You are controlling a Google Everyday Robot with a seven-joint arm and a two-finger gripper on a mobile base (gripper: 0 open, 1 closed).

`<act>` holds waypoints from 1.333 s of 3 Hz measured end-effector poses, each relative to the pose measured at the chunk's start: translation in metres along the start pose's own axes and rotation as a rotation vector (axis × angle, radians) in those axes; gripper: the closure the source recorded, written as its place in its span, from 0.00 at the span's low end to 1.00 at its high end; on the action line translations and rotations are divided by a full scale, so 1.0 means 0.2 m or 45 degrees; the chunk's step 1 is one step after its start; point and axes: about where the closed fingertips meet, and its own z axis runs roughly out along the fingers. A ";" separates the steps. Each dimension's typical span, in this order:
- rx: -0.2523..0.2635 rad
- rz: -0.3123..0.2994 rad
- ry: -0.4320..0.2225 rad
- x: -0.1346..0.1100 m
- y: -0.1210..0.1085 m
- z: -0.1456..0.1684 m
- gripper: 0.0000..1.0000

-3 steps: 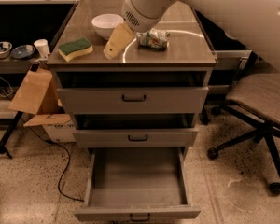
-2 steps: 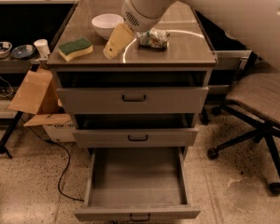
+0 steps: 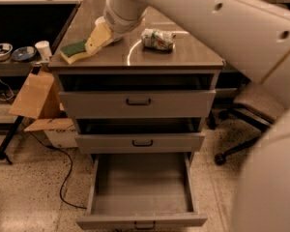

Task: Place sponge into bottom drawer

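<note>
— As the hand [image 3: 93, 43] sits over the left part of the worktop [image 3: 188, 57], what is its opening state?
— Cannot tell; the opening is not readable from this view. Its pale tip shows over the sponge [image 3: 73, 50] at the sponge's 2 o'clock end. Whether it grips the sponge or merely overlaps it in view is undetermined.
— Sponge condition?
— Rectangular block, dark green layer up, pale yellow foam showing along the near edge. It lies on the worktop near the left edge, at 8 o'clock from the hand. The bottom drawer [image 3: 140, 190] stands pulled out at 6 o'clock, its grey floor showing; the sponge is not in it.
— Arm pose?
— The arm [image 3: 208, 18] enters from the lower right and slants up-left over the worktop, wrist angled toward the sponge. A snack bag [image 3: 157, 38] lies at 3 o'clock from the hand, apart from it.
</note>
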 end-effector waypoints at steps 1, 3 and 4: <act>-0.053 0.170 -0.004 -0.17 0.11 0.26 0.00; -0.102 0.359 0.000 -0.32 0.28 0.59 0.00; -0.122 0.395 0.002 -0.32 0.31 0.69 0.00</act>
